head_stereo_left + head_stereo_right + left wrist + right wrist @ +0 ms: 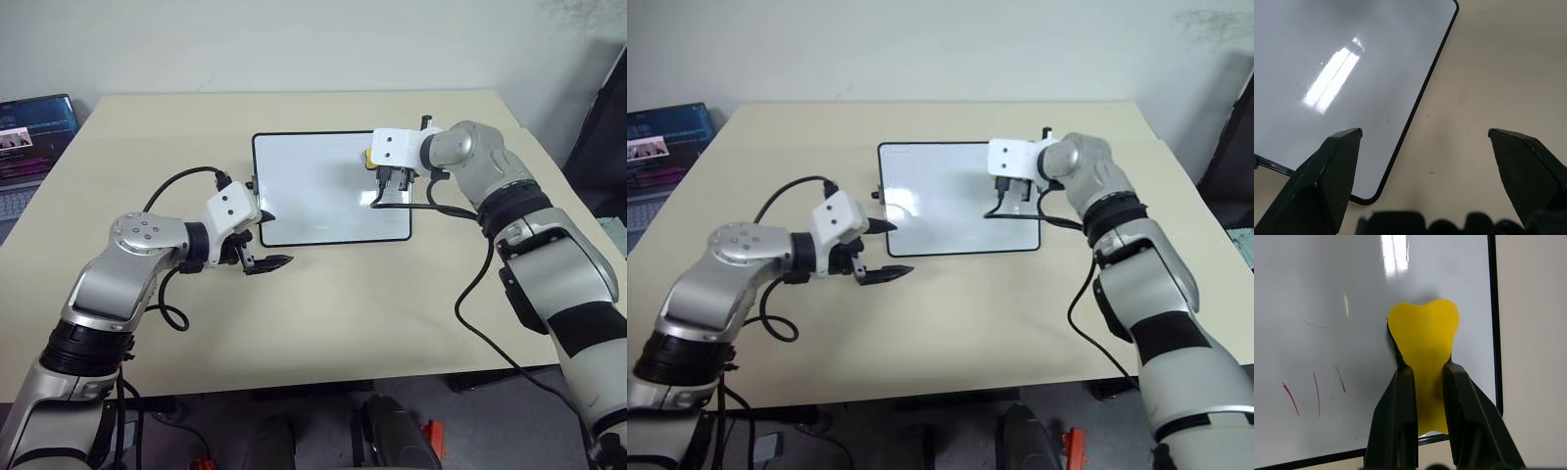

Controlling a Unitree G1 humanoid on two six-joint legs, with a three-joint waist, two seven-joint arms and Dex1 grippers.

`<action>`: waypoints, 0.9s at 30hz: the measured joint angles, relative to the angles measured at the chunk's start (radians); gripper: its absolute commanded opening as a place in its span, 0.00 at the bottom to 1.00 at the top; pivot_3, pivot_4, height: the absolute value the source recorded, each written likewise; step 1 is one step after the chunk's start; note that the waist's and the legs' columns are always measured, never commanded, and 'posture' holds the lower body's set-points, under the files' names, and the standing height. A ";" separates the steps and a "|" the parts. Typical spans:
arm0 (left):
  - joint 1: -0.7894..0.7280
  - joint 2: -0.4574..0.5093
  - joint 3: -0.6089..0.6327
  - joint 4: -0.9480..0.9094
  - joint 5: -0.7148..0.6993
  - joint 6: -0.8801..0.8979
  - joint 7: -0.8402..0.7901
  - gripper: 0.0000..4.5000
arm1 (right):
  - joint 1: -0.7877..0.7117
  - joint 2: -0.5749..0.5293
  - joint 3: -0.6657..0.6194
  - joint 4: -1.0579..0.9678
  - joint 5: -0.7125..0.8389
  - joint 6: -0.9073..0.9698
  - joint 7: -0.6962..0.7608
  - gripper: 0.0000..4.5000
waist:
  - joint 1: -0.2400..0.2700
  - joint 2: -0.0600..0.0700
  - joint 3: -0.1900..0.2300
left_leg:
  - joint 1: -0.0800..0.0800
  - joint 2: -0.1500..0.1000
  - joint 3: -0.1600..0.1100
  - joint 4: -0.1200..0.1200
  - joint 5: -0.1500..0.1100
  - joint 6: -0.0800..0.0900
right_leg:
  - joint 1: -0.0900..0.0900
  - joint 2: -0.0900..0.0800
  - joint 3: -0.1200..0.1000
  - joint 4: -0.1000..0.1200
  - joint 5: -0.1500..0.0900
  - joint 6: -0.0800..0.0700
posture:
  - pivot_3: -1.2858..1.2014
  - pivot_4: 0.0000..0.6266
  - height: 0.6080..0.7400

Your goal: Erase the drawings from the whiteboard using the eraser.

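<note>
Over whiteboard (1327, 293), eraser (1424, 340) (gripped), drawings (1315, 394)

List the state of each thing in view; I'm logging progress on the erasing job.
whiteboard: flat on the table, marks remain.
drawings: few thin strokes, unerased.
eraser: clamped in the right gripper, over the board.
right gripper: shut on the eraser.
left gripper: open, empty, beside the board's corner.
laptop: open, screen lit.
</note>
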 measured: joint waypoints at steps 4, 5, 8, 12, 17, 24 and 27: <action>0.010 0.006 0.000 0.000 0.000 0.003 0.000 1.00 | 0.001 0.003 0.022 0.022 -0.014 -0.012 -0.006 0.09 | 0.001 0.000 0.000 | 0.004 0.000 0.000 0.002 0.000 0.000 | 0.005 0.000 0.000 0.000 -0.001 0.002 | 0.52 0.24 1.00; 0.011 0.008 0.003 0.000 0.000 0.004 0.000 1.00 | 0.003 0.002 0.033 0.022 -0.022 -0.018 0.003 0.09 | 0.001 0.000 0.000 | 0.006 0.000 0.000 0.002 0.000 0.000 | 0.007 0.000 0.000 0.000 -0.002 0.004 | 0.52 0.24 1.00; 0.011 0.008 0.009 -0.002 -0.001 0.005 0.000 1.00 | 0.022 -0.002 0.044 0.003 -0.034 -0.028 0.053 0.09 | 0.002 -0.001 -0.001 | 0.008 0.000 0.000 0.002 0.000 0.000 | 0.009 0.000 0.000 0.000 -0.002 0.005 | 0.52 0.24 1.00; 0.011 0.008 0.009 -0.002 -0.001 0.006 0.000 1.00 | 0.079 -0.005 0.051 -0.061 -0.035 -0.040 0.142 0.09 | -0.001 -0.002 -0.002 | 0.015 0.000 0.000 0.002 0.000 0.000 | 0.014 0.001 0.001 0.000 -0.003 0.006 | 0.52 0.24 1.00; 0.010 0.008 0.010 -0.002 -0.001 0.005 -0.001 1.00 | 0.169 -0.015 0.078 -0.163 -0.036 -0.036 0.273 0.09 | -0.001 -0.002 -0.002 | 0.027 0.000 -0.001 0.002 0.000 0.000 | 0.028 0.001 0.001 -0.002 -0.006 0.001 | 0.52 0.24 1.00; 0.007 0.008 0.010 -0.001 0.000 0.000 -0.001 1.00 | 0.274 -0.049 0.085 -0.289 -0.032 -0.022 0.377 0.08 | 0.000 -0.002 -0.002 | 0.030 0.000 0.000 0.002 0.000 0.000 | 0.030 0.001 0.003 -0.002 -0.007 0.000 | 0.52 0.24 1.00; 0.003 0.008 0.010 -0.001 0.000 -0.001 -0.001 1.00 | 0.278 -0.056 0.082 -0.308 -0.031 -0.013 0.385 0.08 | 0.002 -0.002 -0.002 | 0.029 0.000 0.000 0.002 0.000 0.000 | 0.030 0.001 0.003 -0.002 -0.007 0.000 | 0.52 0.24 1.00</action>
